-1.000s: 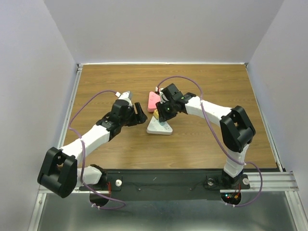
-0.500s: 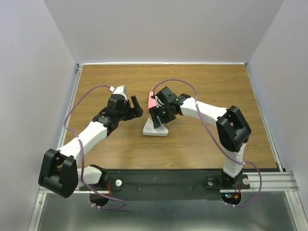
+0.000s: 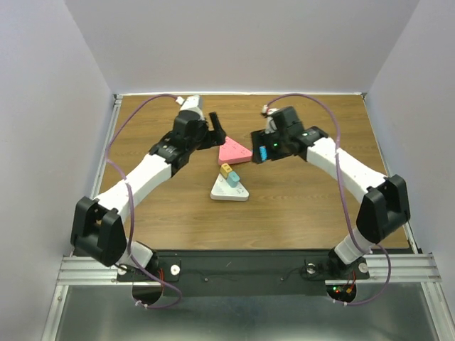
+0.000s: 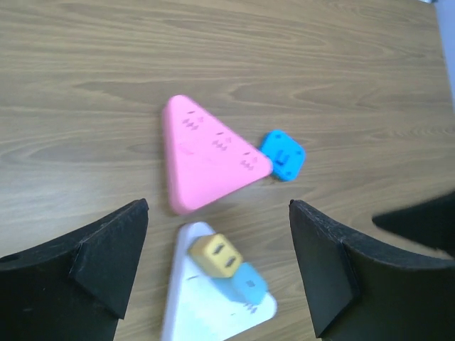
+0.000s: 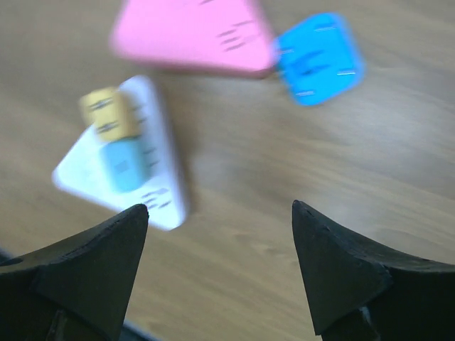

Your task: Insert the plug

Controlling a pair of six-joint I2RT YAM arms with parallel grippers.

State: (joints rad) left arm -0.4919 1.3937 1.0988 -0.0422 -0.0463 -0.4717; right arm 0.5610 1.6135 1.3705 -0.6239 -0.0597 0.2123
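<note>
Item 1. My left pincer [image 3: 215, 131]: upper middle of the overhead view, held above the table [image 3: 320, 199]. Fingers spread wide, nothing between them. In its own camera the two dark fingers [image 4: 92, 263] frame the lower left and lower right corners.

Item 2. My right pincer [image 3: 260, 148]: right of centre in the overhead view, facing the left one across the pink block. Fingers also spread wide, holding nothing.

Item 3. Blue plug [image 4: 283, 155]: square, lying flat on the wood with its metal prongs pointing up. It sits at the right-hand corner of the pink block; I cannot tell whether the two touch. In the right wrist view it is at the upper right [image 5: 319, 59], blurred. It is in no socket.

Item 4. Pink block [image 3: 234, 151]: triangular, flat on the table, between my two pincers. Three sets of slots show on its top face, all unfilled.

Item 5. White block [image 3: 229, 192]: triangular, just below the pink one in the overhead view, close beside it.

Item 6. Yellow plug [image 4: 215, 256]: seated on the white block, near its upper corner.

Item 7. Pale blue plug [image 4: 245, 284]: seated on the white block, touching the yellow plug on its lower right side.
</note>
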